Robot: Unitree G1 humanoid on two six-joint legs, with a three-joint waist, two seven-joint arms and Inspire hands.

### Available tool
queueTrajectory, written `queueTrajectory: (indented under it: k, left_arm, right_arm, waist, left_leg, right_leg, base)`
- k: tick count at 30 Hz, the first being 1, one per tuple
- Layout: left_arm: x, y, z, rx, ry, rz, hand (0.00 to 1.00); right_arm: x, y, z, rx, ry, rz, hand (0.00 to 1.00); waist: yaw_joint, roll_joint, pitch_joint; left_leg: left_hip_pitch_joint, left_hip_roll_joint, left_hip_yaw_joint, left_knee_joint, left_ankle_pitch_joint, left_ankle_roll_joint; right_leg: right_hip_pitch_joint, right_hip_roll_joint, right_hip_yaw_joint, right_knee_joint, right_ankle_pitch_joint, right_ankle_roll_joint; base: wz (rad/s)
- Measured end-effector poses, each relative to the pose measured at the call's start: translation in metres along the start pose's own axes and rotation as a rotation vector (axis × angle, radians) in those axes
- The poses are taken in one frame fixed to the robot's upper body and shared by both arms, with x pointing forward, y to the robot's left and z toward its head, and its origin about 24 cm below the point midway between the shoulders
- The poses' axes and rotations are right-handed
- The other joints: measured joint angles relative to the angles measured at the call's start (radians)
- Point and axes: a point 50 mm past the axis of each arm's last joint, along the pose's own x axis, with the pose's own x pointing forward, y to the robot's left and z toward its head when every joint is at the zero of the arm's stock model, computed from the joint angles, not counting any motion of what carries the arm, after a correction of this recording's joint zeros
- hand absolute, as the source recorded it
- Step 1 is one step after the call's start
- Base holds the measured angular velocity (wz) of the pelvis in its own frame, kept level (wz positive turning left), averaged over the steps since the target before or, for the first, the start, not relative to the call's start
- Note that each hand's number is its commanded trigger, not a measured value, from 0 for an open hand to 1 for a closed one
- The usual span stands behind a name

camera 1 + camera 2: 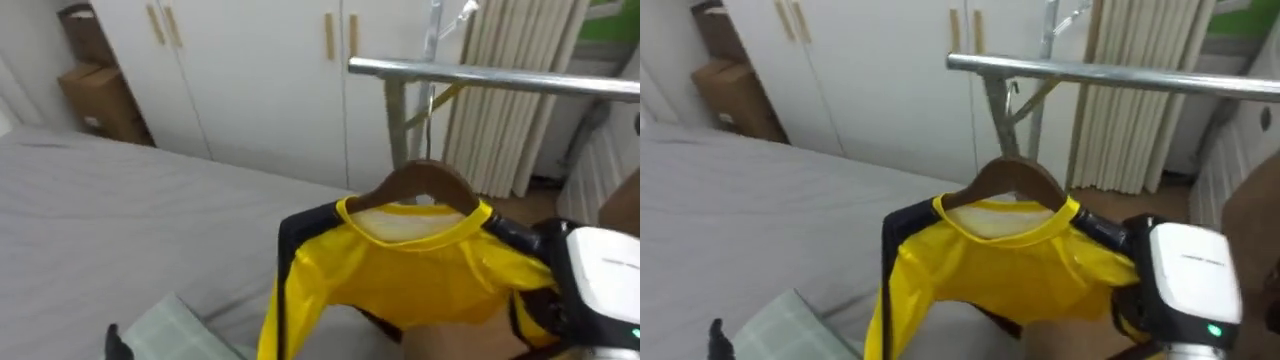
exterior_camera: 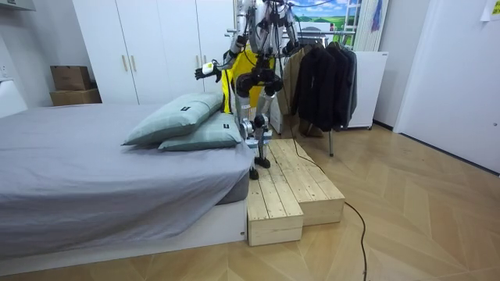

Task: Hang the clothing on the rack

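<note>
The right hand [image 1: 585, 272] is against the yellow shirt [image 1: 400, 270], which hangs on a wooden hanger [image 1: 425, 185] up-left of it, below the metal rail [image 1: 500, 75]. Cloth covers it, so its grip cannot be told. The left hand [image 2: 206, 70] is raised over the bed [image 1: 120, 220].

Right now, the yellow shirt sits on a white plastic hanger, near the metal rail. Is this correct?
Not quite. The hanger is brown wood, not white plastic, as the left eye view shows. The rest holds: the yellow shirt sits on it, near the metal rail.
</note>
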Motion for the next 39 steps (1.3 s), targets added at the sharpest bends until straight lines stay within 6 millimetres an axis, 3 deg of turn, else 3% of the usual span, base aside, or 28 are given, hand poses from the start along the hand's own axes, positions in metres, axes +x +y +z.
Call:
queueTrajectory:
  k: [1,2,3,4,5,6,8,9,10,11,12,13,14,16,18,21,27,39]
  left_arm:
    - [-0.002,0.001,-0.005,0.003,0.017,0.000,0.00]
    - [-0.003,0.001,-0.011,0.005,0.046,-0.002,0.00]
    - [-0.004,0.001,-0.012,0.013,0.051,-0.006,0.00]
    - [-0.003,0.000,-0.012,0.012,0.048,-0.007,0.00]
    - [-0.002,0.000,-0.010,0.009,0.046,-0.009,0.00]
    - [0.000,-0.001,-0.007,0.003,0.039,-0.007,0.00]
    - [0.002,0.001,-0.005,0.002,0.030,0.002,0.00]
    - [0.006,0.000,0.000,-0.003,0.013,0.005,0.00]
    - [0.008,0.000,0.002,-0.007,0.005,0.009,0.00]
    - [0.012,0.003,0.005,-0.011,-0.007,0.023,0.00]
    - [0.012,0.003,0.003,-0.022,0.012,0.027,0.00]
    - [0.011,0.002,0.002,-0.030,0.023,0.024,0.00]
    - [0.013,0.005,0.001,-0.038,0.036,0.028,0.00]
    - [0.015,0.007,-0.001,-0.045,0.048,0.033,0.00]
    - [0.016,0.008,-0.001,-0.047,0.048,0.028,0.00]
    - [0.015,0.006,-0.001,-0.040,0.044,0.002,0.00]
    - [0.013,0.002,-0.001,-0.029,0.047,-0.039,0.00]
    - [0.012,0.001,-0.003,-0.026,0.059,-0.069,0.00]
  right_arm:
    - [0.000,0.000,0.002,0.003,-0.005,0.000,1.00]
    - [0.001,-0.001,0.003,0.006,-0.010,-0.015,1.00]
    - [0.003,-0.004,0.003,0.003,-0.009,-0.044,1.00]
    - [0.003,-0.007,0.002,0.000,-0.007,-0.060,1.00]
    - [0.005,-0.010,0.000,-0.005,-0.001,-0.083,1.00]
    - [0.006,-0.012,-0.002,-0.010,0.010,-0.095,1.00]
    - [0.004,-0.010,-0.001,-0.007,0.023,-0.094,1.00]
    - [0.004,-0.009,-0.001,-0.008,0.029,-0.092,1.00]
    - [0.005,-0.009,0.000,-0.007,0.028,-0.092,1.00]
    - [0.007,-0.008,0.005,0.001,0.010,-0.094,1.00]
    - [0.013,-0.008,0.010,-0.010,-0.035,-0.104,1.00]
    - [0.014,-0.009,0.011,-0.018,-0.049,-0.110,1.00]
    - [0.014,-0.006,0.014,-0.017,-0.062,-0.113,1.00]
    - [0.013,-0.002,0.019,-0.003,-0.078,-0.097,1.00]
    - [0.015,0.000,0.026,0.019,-0.100,-0.095,1.00]
    - [0.016,-0.002,0.027,0.032,-0.099,-0.097,1.00]
    - [0.017,-0.002,0.032,0.071,-0.085,-0.103,1.00]
    - [0.020,-0.004,0.036,0.102,-0.092,-0.081,1.00]
  waist:
    - [-0.004,0.003,-0.0014]
    - [-0.029,0.005,0.0004]
    - [-0.041,0.003,0.0039]
    - [-0.047,0.003,0.0046]
    - [-0.062,0.009,0.0039]
    - [-0.060,0.018,0.0080]
    - [-0.060,0.024,0.0062]
    - [-0.052,0.027,0.0061]
    - [-0.036,0.032,0.0060]
    - [0.004,0.019,0.0078]
    - [0.019,0.017,0.0141]
    - [0.019,0.018,0.0137]
    - [0.011,0.009,0.0133]
    - [0.001,0.006,0.0103]
    - [-0.001,0.015,0.0072]
    - [-0.009,0.004,0.0031]
    - [-0.018,-0.001,0.0014]
    - [-0.027,-0.001,0.0010]
  left_leg:
    - [0.013,-0.001,-0.007,-0.010,0.010,-0.002]
    - [0.023,-0.006,-0.017,-0.025,0.028,0.012]
    - [0.017,-0.010,-0.030,-0.044,0.040,0.030]
    - [0.011,-0.009,-0.030,-0.051,0.045,0.035]
    - [-0.006,-0.001,-0.029,-0.054,0.055,0.037]
    - [-0.015,0.005,-0.023,-0.057,0.080,0.051]
    - [-0.010,0.019,0.019,-0.054,0.076,0.061]
    - [-0.001,0.031,0.076,-0.069,0.073,0.068]
    - [0.005,0.042,0.114,-0.078,0.068,0.076]
    - [0.008,0.050,0.192,-0.078,0.059,0.078]
    - [0.001,0.047,0.225,-0.030,0.025,0.075]
    - [0.000,0.045,0.231,-0.002,-0.002,0.075]
    - [0.004,0.043,0.238,0.043,-0.052,0.066]
    - [0.018,0.057,0.234,0.046,-0.059,0.051]
    - [0.027,0.083,0.232,0.017,-0.049,0.032]
    - [0.036,0.104,0.233,-0.006,-0.042,0.022]
    - [0.062,0.120,0.233,-0.033,-0.036,0.011]
    - [0.086,0.130,0.233,-0.053,-0.034,0.009]
  right_leg:
    - [0.028,0.010,0.023,-0.051,0.027,0.003]
    - [0.079,0.017,0.054,-0.145,0.075,0.028]
    - [0.109,0.017,0.071,-0.210,0.111,0.038]
    - [0.115,0.019,0.079,-0.230,0.123,0.033]
    - [0.120,0.032,0.101,-0.248,0.138,0.018]
    - [0.123,0.054,0.135,-0.247,0.147,0.005]
    - [0.110,0.059,0.139,-0.245,0.153,0.011]
    - [0.084,0.049,0.084,-0.244,0.152,0.017]
    - [0.063,0.032,0.003,-0.240,0.144,0.038]
    - [0.002,-0.035,-0.204,-0.168,0.108,0.031]
    - [-0.052,-0.134,-0.312,-0.036,0.047,0.008]
    - [-0.065,-0.190,-0.326,0.009,0.019,0.026]
    - [-0.072,-0.247,-0.323,0.042,-0.018,0.070]
    - [-0.048,-0.209,-0.296,0.018,-0.016,0.049]
    - [-0.007,-0.164,-0.296,-0.077,0.043,0.027]
    - [0.023,-0.139,-0.305,-0.146,0.076,0.017]
    - [0.065,-0.117,-0.306,-0.209,0.103,0.012]
    - [0.106,-0.104,-0.311,-0.262,0.122,0.013]
  base:
    - [-0.91]
    - [-0.61]
    - [-0.50]
    - [-0.49]
    - [-0.72]
    - [-0.81]
    - [-0.81]
    - [-0.74]
    - [-1.16]
    - [-1.31]
    - [-1.16]
    - [-0.58]
    - [-0.22]
    - [-0.27]
    - [-0.41]
    - [-0.11]
    - [-0.02]
    - [0.00]
